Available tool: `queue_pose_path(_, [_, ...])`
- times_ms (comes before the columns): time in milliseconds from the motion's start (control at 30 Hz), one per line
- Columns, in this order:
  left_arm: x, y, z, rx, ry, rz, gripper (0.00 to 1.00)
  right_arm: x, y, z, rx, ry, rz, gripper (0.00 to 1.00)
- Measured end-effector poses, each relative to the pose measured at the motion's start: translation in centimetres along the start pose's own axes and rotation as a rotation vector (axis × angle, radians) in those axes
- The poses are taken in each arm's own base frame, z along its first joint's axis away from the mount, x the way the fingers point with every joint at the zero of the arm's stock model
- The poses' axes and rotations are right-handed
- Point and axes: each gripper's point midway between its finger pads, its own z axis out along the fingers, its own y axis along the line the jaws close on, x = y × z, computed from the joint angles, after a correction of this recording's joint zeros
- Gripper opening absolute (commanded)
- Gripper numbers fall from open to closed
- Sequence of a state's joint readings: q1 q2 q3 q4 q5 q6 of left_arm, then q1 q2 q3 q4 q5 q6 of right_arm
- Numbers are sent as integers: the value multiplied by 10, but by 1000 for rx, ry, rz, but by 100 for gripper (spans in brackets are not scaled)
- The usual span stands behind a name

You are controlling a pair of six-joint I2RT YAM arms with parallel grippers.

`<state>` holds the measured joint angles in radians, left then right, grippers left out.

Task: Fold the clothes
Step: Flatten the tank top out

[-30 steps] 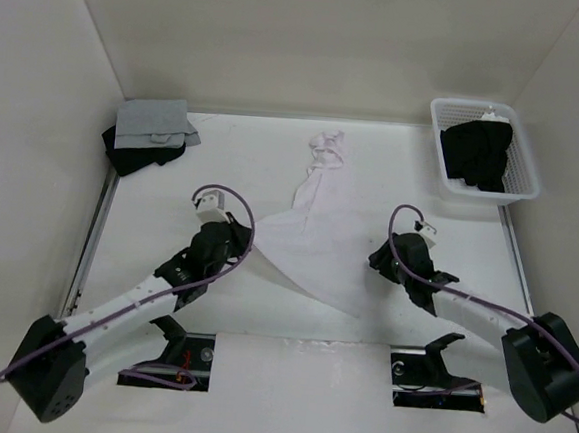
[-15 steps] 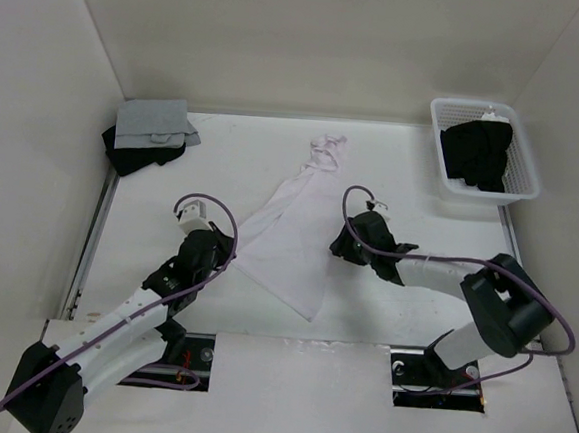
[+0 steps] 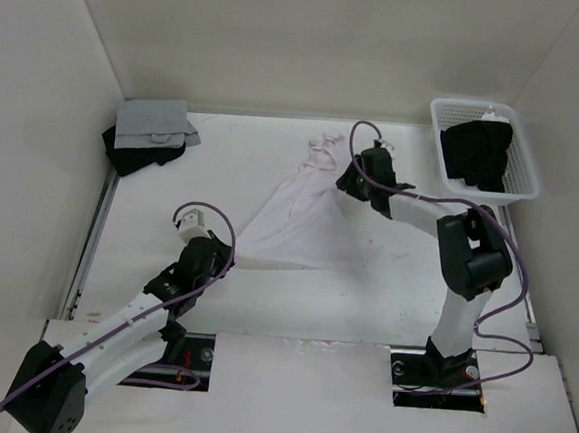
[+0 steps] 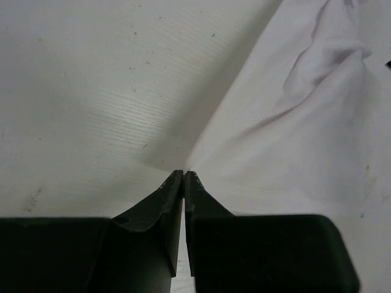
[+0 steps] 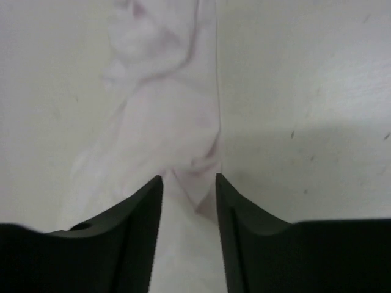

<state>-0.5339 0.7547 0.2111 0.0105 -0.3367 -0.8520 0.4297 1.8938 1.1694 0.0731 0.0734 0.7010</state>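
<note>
Your clothes [image 3: 294, 227], one white garment, lie mid-counter, pulled out in a long wedge. The narrow, bunched end is the far one and the broad end the near one.

Your left tool [image 3: 232, 258] is clenched on the near left corner of the clothes. In the left wrist view the fabric [image 4: 293, 140] runs straight into the closed tips [image 4: 184, 174].

Your right tool [image 3: 342, 184] is released at the far bunched end. Its jaws stand apart, with nothing between them.

Right of the clothes and well apart from them, a white plastic basket [image 3: 492, 195] holds black garments [image 3: 478, 154]. Left of the clothes, in the far corner, a light grey cloth [image 3: 151, 122] lies on another black garment [image 3: 134, 154].

Nothing lies between either tool and the clothes. A purple cable [image 3: 223, 231] loops over each arm.

The counter [image 3: 395, 275] is matt white with a few faint specks. Plain white walls [image 3: 313, 48] close it in on three sides, and a metal rail [image 3: 96, 231] runs along its edge left of the clothes.
</note>
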Motion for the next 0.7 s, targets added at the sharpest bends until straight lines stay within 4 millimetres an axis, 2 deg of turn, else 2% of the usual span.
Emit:
queue_pose_path(33, [3,0,0,0,6,-6,4,-20,0,0,1,-38,-4,55])
queue_pose_path(100, [10,-1,-2,12,23,-14,4,-42,-2,-12,4,-93,-15,58])
queue_pose_path(167, [19,-4,-3,28,43,-16,4,-39,-9,-37,12,-109,-25,59])
queue_pose_path(267, [27,-6,-4,41,61,-15,4,-8,-27,-85,22,-105,-32,52])
queue_pose_path(367, [26,-7,-4,44,57,-20,4,39,-44,-120,34,-61,-21,46])
queue_pose_path(467, [23,-11,-4,61,44,-27,4,83,-63,-139,75,3,-17,46])
queue_pose_path(533, [20,-15,-5,79,34,-32,4,105,-73,-151,109,37,-15,47])
queue_pose_path(700, [17,-24,-9,116,22,-38,4,130,-82,-168,151,61,5,46])
